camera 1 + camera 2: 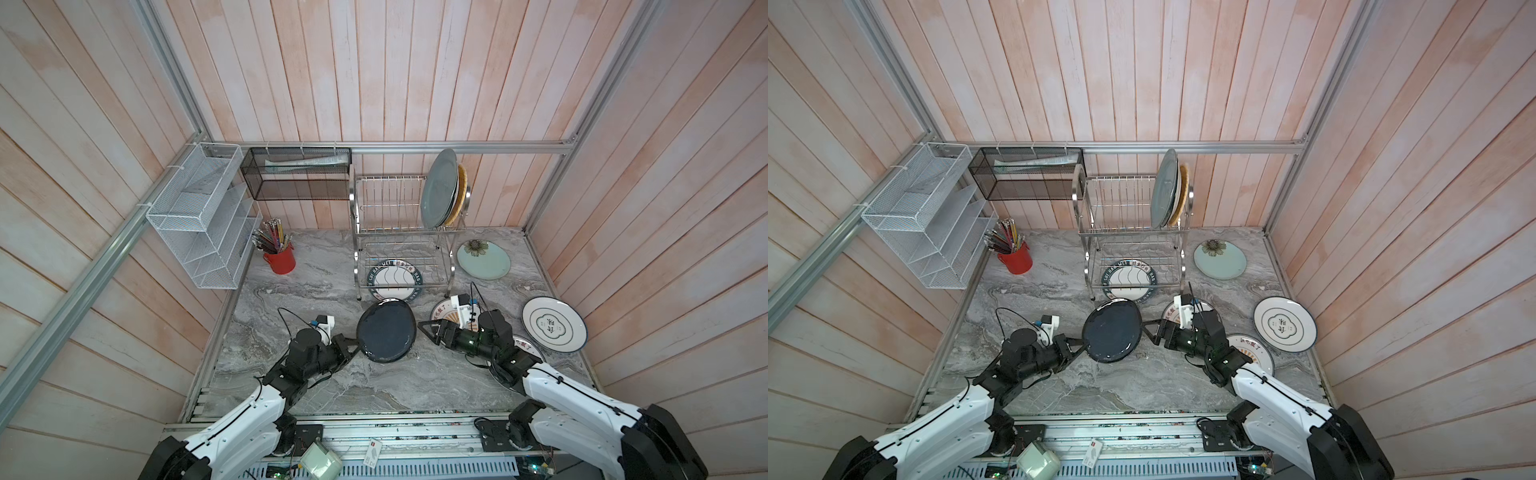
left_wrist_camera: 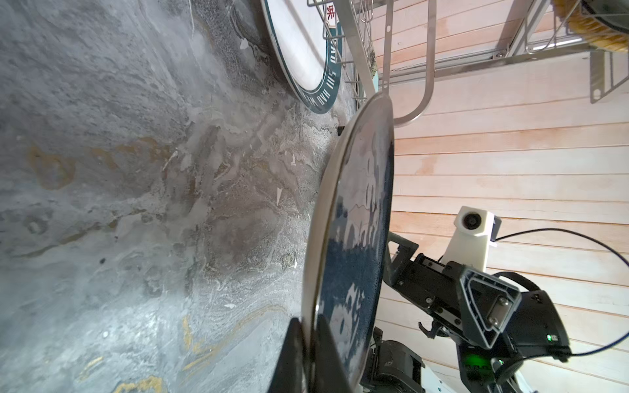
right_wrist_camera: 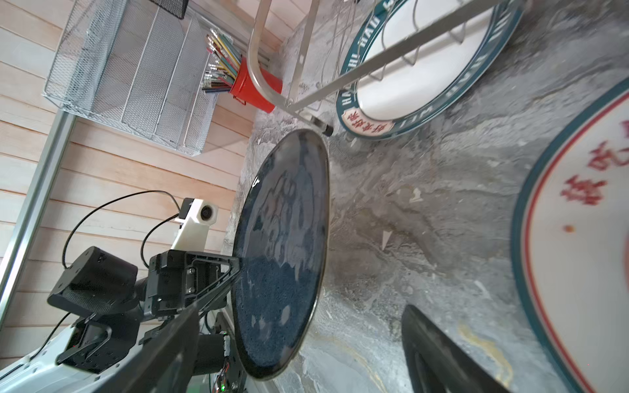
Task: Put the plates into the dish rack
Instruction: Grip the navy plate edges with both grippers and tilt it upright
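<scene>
Several plates (image 1: 438, 195) stand in dish rack (image 1: 388, 178).

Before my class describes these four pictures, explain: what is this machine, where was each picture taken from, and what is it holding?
Two robot arms work over a marble table. Two pictures look down from overhead, nearly alike; the other two come from a camera on each wrist. The left end effector is shut on the rim of a glossy black plate, tilted up. The right end effector is open near the opposite rim. Behind stands a steel dish rack holding a few plates upright; more plates lie flat around it.
</scene>
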Controlling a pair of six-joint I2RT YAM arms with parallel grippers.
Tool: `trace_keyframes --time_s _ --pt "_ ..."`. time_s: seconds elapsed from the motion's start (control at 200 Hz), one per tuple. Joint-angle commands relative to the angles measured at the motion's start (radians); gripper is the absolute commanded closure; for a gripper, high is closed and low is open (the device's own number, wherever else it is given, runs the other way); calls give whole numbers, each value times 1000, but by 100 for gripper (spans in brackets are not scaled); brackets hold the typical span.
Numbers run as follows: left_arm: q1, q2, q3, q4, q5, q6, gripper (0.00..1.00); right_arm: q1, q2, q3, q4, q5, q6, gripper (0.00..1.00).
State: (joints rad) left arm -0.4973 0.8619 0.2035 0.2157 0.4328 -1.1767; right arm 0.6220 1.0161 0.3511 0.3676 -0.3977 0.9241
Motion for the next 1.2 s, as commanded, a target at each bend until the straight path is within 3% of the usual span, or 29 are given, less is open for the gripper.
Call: trace_keyframes --time_s 0.0,0.145,0.265,0.42,0.64,0.84,0.935,1.005,1.195 --pt "5 -21 39 110 7 -11 100 59 59 13 140 46 102 12" --pt "7 -1 51 132 14 -14 100 164 150 10 223 158 218 20" --pt "7 4 54 143 19 -19 100 177 207 -3 295 166 280 30" --pt "8 -6 51 141 7 -28 100 203 229 1 317 197 302 45" --pt "8 15 50 184 12 -53 100 250 238 10 300 268 324 49" --pt "8 -1 50 172 1 -68 100 252 253 4 317 298 347 68" --pt "8 -10 47 166 -6 -73 100 257 262 2 333 311 360 69" --pt "8 -12 45 163 -11 -78 100 265 262 4 341 329 374 76" --pt "8 -2 47 180 -13 -90 100 315 244 18 316 406 392 76"
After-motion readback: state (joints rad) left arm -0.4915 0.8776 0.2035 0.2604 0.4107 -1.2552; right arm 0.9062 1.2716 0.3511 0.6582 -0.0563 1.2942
